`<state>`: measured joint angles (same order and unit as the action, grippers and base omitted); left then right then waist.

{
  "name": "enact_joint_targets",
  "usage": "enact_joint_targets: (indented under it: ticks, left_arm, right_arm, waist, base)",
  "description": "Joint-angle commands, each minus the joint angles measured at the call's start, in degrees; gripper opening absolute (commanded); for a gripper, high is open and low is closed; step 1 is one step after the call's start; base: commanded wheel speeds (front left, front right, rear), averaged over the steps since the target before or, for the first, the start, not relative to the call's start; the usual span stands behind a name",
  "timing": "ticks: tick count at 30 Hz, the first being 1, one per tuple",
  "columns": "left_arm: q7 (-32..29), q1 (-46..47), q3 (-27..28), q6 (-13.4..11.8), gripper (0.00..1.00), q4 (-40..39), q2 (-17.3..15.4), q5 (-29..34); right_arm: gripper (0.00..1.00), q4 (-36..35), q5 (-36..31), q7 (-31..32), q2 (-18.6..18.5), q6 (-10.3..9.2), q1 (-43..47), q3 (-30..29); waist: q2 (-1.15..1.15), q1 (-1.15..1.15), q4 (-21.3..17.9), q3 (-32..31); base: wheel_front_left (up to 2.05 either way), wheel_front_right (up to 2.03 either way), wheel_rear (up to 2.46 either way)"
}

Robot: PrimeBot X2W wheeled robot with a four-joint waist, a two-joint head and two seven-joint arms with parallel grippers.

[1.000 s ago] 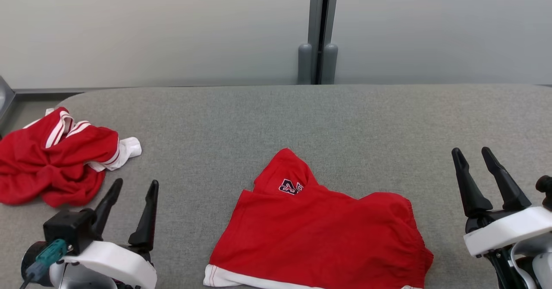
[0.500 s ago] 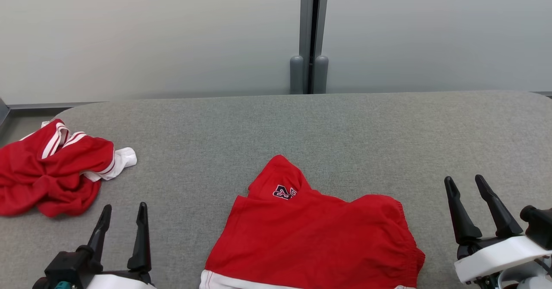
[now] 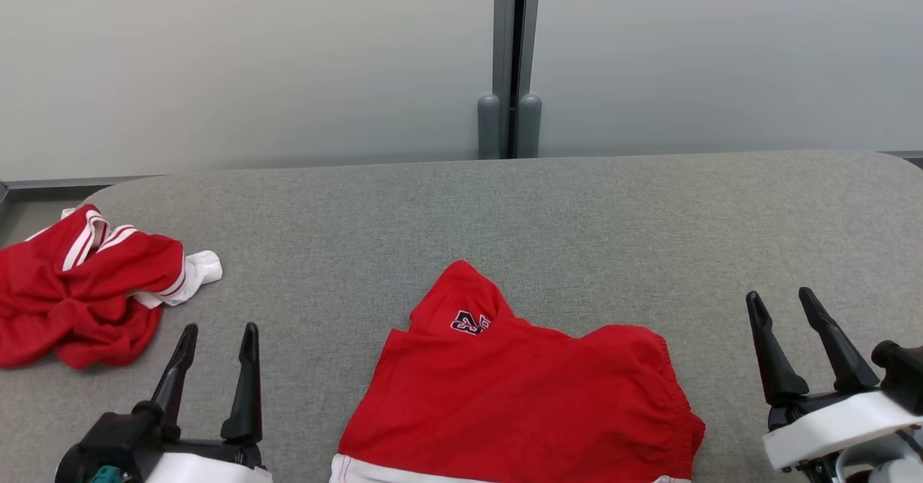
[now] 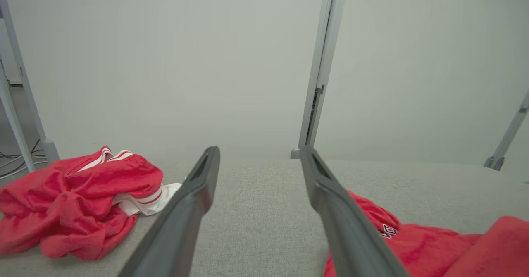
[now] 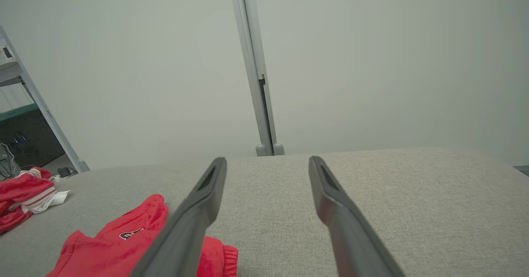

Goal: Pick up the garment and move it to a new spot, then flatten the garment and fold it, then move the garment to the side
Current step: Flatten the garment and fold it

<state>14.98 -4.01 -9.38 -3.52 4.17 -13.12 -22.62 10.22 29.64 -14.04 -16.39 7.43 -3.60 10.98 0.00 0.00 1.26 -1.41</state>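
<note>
The red shorts [image 3: 519, 396] are lying spread out on the grey padded table [image 3: 505, 209], close to its near edge and about midway between the two arms. One leg corner bearing a dark number patch [image 3: 469, 322] is pointing toward the far side, and a white hem [image 3: 375, 471] is running along the bottom of the head view. The left gripper [image 3: 220, 328] is hovering at the lower left, its two dark fingers standing apart and gripping nothing, with bare table cloth showing between them in the left wrist view. The right gripper [image 3: 778, 294] is hovering at the lower right, its fingers likewise spread and empty, sitting clear of the shorts' gathered edge [image 3: 681, 389]. A crumpled red garment [image 3: 79, 295] with white stripes is sitting in a heap near the table's left edge, apart from the shorts and a little beyond the left gripper's fingertips, touching neither. Behind the table, pale wall panels [image 3: 252, 58] are meeting at a grey upright post [image 3: 510, 50]
</note>
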Motion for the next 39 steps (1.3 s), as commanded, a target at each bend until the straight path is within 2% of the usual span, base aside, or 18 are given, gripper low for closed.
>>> enact_joint_targets:
  ticks: [1, 3, 5, 6, 8, 11, 17, 22, 27, 35, 39]
  left_arm:
    - [0.28, 0.33, 0.46, 1.43, 1.00, -1.73, 0.12, -0.50]
    - [-1.29, -1.03, 0.20, 3.11, 1.00, -2.37, -1.10, -1.91]
    - [-5.66, -2.11, -0.28, 4.56, 1.00, -3.31, -2.33, -4.00]
    - [-5.66, -2.11, -0.28, 4.56, 1.00, -3.31, -2.33, -4.00]
    - [-11.03, -3.32, -0.77, 4.66, 1.00, -4.69, -3.94, -5.02]
    - [-18.77, -5.27, -1.32, 4.33, 1.00, -7.01, -5.85, -6.99]
    - [-28.33, -7.87, -3.99, 3.63, 1.00, -10.92, -6.82, -9.16]
    - [-32.74, -6.94, -6.12, 4.04, 1.00, -11.22, -7.09, -9.83]
    - [-36.69, -5.27, -8.17, 4.83, 1.00, -9.59, -7.37, -10.41]
    - [-39.41, -2.73, -10.59, 6.38, 1.00, -5.13, -6.92, -11.04]
    - [-38.49, -1.33, -10.83, 6.60, 1.00, -2.94, -6.68, -10.52]
  right_arm:
    - [1.00, -0.97, 0.57, 1.39, -1.57, 0.11, 0.17, -0.02]
    - [1.00, -2.66, 2.13, 4.64, -4.22, 0.11, 1.15, 1.13]
    - [1.00, -4.81, 4.46, 9.05, -7.78, 0.11, 2.42, 1.89]
    - [1.00, -4.81, 4.46, 9.05, -7.78, 0.11, 2.42, 1.89]
    - [1.00, -7.34, 6.37, 13.59, -11.53, 0.11, 3.76, 2.72]
    - [1.00, -10.42, 9.88, 20.34, -15.08, 0.11, 6.97, 4.19]
    - [1.00, -14.58, 15.85, 30.64, -18.43, 0.11, 11.49, 8.81]
    - [1.00, -15.57, 16.60, 32.95, -19.11, 0.11, 10.43, 14.03]
    - [1.00, -13.19, 16.07, 32.08, -18.02, 0.11, 7.24, 19.58]
    - [1.00, -9.57, 15.93, 30.41, -16.75, 0.11, 3.63, 24.04]
    - [1.00, -8.06, 15.91, 29.95, -16.36, 0.11, 2.38, 25.41]
  waist:
    - [0.00, 0.00, -0.04, -0.08]
    - [0.00, 0.00, -0.09, -0.10]
    - [0.00, 0.00, -0.14, 0.06]
    - [0.00, 0.00, -0.14, 0.06]
    - [0.00, 0.00, -0.17, 0.38]
    - [0.00, 0.00, -0.38, 0.98]
    - [0.00, 0.00, -0.74, 3.35]
    - [0.00, 0.00, -0.76, 5.32]
    - [0.00, 0.00, -0.46, 6.60]
    - [0.00, 0.00, -0.21, 7.33]
    - [0.00, 0.00, -0.32, 7.79]
  base:
    - [0.00, 0.00, 0.00]
    - [0.00, 0.00, 0.00]
    - [0.00, 0.00, 0.00]
    - [0.00, 0.00, 0.00]
    - [0.00, 0.00, 0.00]
    - [0.00, 0.00, 0.00]
    - [0.00, 0.00, 0.00]
    - [0.00, 0.00, 0.00]
    - [0.00, 0.00, 0.00]
    - [0.00, 0.00, 0.00]
    - [0.00, 0.00, 0.00]
